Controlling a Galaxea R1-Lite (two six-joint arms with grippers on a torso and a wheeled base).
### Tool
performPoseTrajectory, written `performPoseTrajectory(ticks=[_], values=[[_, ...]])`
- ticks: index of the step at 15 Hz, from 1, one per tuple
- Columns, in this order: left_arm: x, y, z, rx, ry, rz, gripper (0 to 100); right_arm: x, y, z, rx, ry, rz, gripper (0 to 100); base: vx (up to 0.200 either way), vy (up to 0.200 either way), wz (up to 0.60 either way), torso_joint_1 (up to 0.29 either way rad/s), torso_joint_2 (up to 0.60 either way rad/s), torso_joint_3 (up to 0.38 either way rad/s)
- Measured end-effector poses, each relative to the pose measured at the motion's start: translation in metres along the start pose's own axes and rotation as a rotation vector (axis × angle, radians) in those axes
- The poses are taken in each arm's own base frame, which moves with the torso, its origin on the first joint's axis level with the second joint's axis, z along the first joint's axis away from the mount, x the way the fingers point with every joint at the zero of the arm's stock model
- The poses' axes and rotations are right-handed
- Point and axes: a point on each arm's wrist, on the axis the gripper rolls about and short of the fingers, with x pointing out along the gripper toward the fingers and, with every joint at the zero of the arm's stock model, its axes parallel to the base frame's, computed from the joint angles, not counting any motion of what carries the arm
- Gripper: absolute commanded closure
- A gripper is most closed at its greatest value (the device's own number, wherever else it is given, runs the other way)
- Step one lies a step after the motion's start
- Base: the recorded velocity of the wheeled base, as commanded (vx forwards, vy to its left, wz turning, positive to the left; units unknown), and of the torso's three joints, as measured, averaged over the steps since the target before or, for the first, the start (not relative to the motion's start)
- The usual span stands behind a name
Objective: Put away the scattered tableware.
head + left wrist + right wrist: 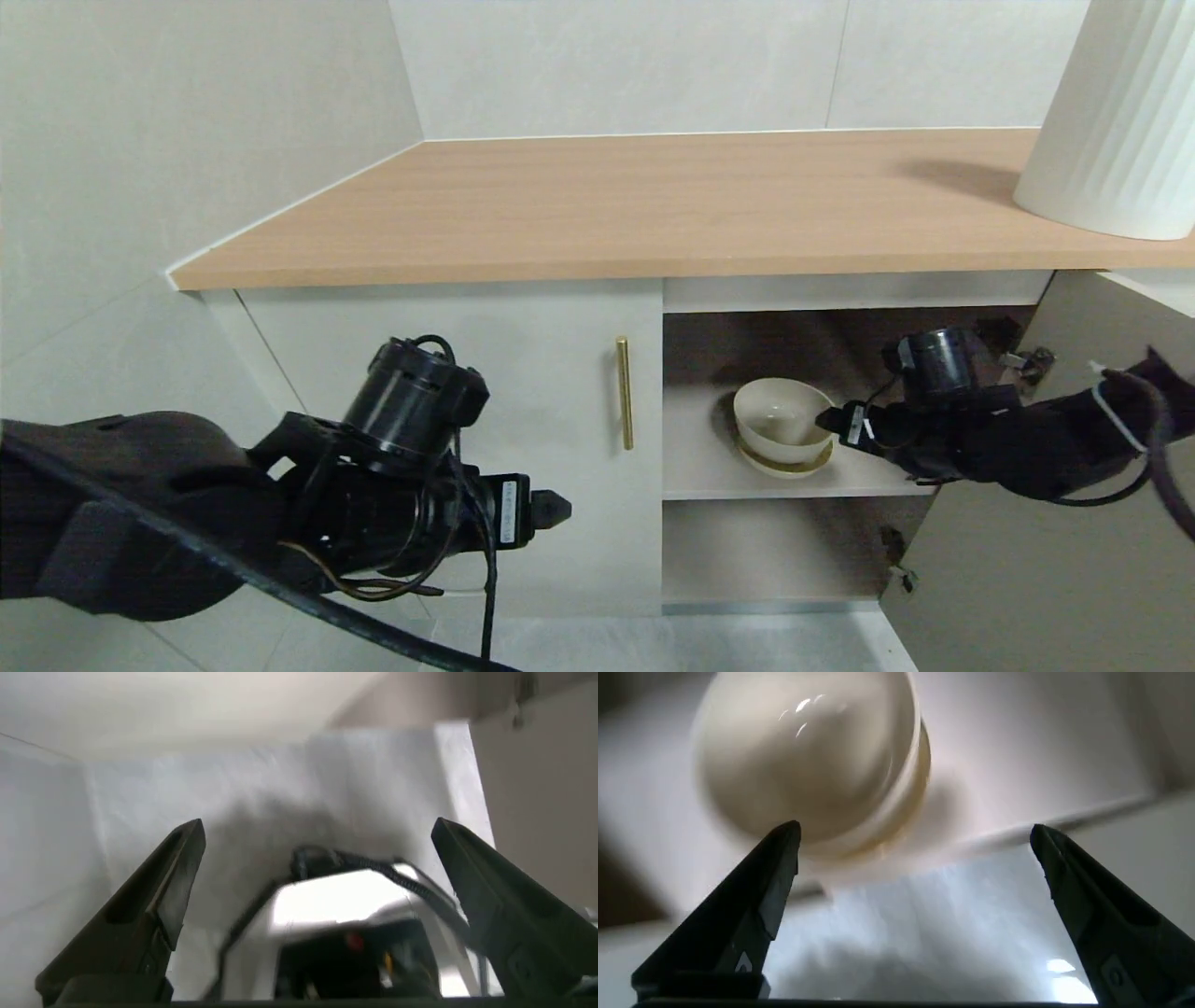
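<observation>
A cream bowl (782,420) sits on a shallow plate (786,464) on the middle shelf (695,467) of the open cabinet. My right gripper (834,420) is at the bowl's right side, just in front of the shelf, and is open with nothing in it. In the right wrist view the bowl (813,761) lies beyond the spread fingers (757,905), apart from them. My left gripper (551,509) hangs low in front of the closed left door. Its fingers (149,915) are spread open and hold nothing.
A wooden countertop (653,201) tops the cabinet, with a white ribbed vase (1116,112) at its right end. The closed left door carries a brass handle (624,392). The right door (1027,551) is swung open beside my right arm. A lower shelf (775,551) lies beneath.
</observation>
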Motion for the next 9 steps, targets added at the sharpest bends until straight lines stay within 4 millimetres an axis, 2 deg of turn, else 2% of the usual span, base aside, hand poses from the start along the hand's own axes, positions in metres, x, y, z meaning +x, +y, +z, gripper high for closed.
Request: performPoseTrajectory(ticks=[2, 4, 7, 9], values=[[-0.024, 0.010, 0.001, -0.001, -0.060, 0.003, 0, -0.039, -0.004, 0.001, -0.065, 0.007, 0.031, 0, 0.000, 0.000, 0.00, 0.000, 0.00, 0.000], [-0.043, 0.019, -0.005, 0.001, -0.098, 0.012, 0, -0.078, -0.007, -0.008, -0.125, 0.050, 0.058, 0, 0.000, 0.000, 0.00, 0.000, 0.00, 0.000], [-0.057, 0.029, -0.012, 0.000, -0.145, 0.064, 0, -0.129, -0.010, -0.025, -0.204, 0.125, 0.101, 0, 0.000, 0.000, 0.00, 0.000, 0.00, 0.000], [-0.063, 0.032, -0.014, 0.000, -0.159, 0.066, 0, -0.154, -0.011, -0.031, -0.232, 0.127, 0.139, 0, 0.000, 0.000, 0.00, 0.000, 0.00, 0.000]])
